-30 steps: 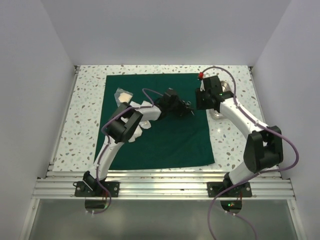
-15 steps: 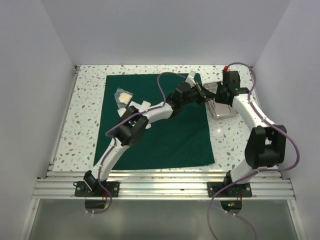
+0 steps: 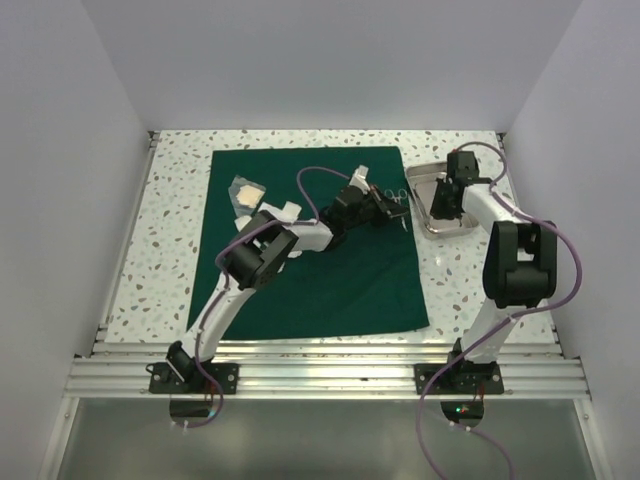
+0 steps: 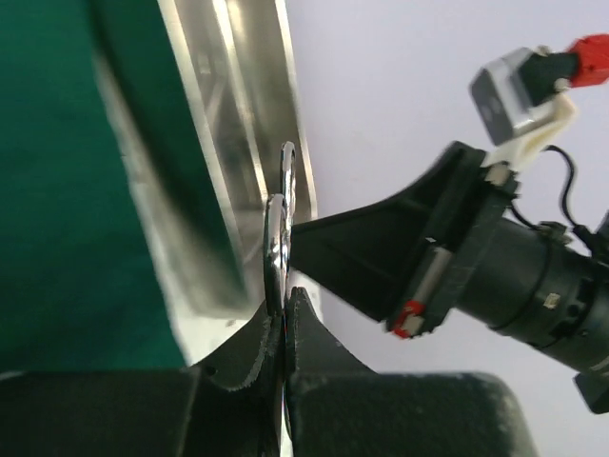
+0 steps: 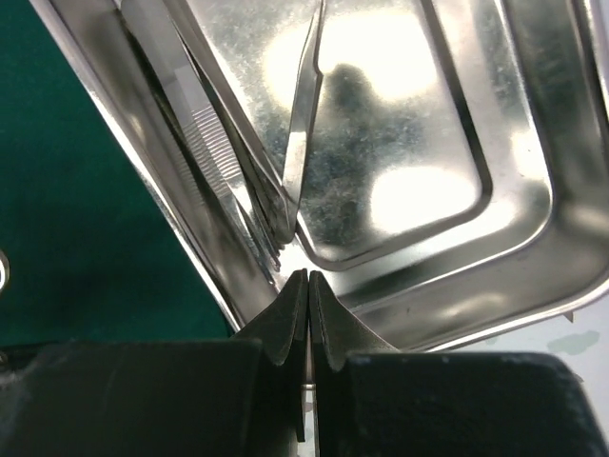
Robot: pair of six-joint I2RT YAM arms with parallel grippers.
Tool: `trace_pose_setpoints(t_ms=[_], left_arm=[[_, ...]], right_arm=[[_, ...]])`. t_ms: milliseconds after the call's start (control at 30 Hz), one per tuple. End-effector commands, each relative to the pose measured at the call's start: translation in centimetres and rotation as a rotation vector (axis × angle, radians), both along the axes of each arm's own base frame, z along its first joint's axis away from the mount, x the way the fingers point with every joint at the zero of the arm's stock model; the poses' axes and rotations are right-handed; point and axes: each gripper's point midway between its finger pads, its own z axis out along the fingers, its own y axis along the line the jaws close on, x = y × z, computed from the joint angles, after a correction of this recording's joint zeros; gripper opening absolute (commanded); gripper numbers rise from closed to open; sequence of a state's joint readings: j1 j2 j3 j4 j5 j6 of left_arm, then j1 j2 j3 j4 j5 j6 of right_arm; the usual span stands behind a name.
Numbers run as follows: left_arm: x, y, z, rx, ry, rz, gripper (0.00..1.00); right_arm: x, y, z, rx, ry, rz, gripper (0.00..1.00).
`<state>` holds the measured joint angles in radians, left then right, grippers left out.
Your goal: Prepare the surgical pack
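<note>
Dark green drape (image 3: pixel 330 275) lies flat, a large square mid-frame. The left fingers (image 4: pixel 309 335) pinch a ring-handled instrument (image 4: pixel 276 238); the right fingers (image 5: pixel 285 324) meet empty over the tray (image 5: pixel 447 190).

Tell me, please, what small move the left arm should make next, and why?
Probably ease the left gripper rightward over the rim of the tray and lower the ring-handled instrument inside. Its jaws are shut on that instrument at the right edge of the green drape, just beside the tray, which already holds tweezers. The right gripper sits shut at the tray's corner, seemingly steadying it.
</note>
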<state>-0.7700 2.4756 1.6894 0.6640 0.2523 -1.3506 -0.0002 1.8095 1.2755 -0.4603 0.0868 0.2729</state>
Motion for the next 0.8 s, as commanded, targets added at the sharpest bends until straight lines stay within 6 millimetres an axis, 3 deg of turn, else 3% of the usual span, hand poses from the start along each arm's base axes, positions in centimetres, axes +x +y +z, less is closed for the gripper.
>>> trace_pose_setpoints(t_ms=[0,200,433,633,733,767], left_arm=[[1.9,2.9,8.3,-0.132,-0.159,0.071,0.00],[1.8,3.9,9.5,-0.102,-0.212,0.079,0.00],[2.1,2.6,10.3,-0.053,-0.256,0.061,0.00],[1.8,1.1,9.0,-0.044,-0.239,0.037,0.00],[1.1,-0.6,8.6,-0.035,-0.239,0.018,0.00],[0.9,-1.3,7.6,-0.019,-0.235,0.010,0.00]], right_arm=[[1.3,1.1,0.1,0.055,-0.038,0.017,0.00],[-1.1,1.4,-1.7,0.076,-0.002,0.004,0.00],[-4.5,2.7,-0.5,0.094,-0.014,0.025,0.00],[-5.5,2.3,4.2,0.078,-0.128,0.021,0.00],[-5.5,1.8,6.5,0.051,-0.164,0.008,0.01],[-5.7,1.3,7.0,0.030,-0.168,-0.009,0.02]])
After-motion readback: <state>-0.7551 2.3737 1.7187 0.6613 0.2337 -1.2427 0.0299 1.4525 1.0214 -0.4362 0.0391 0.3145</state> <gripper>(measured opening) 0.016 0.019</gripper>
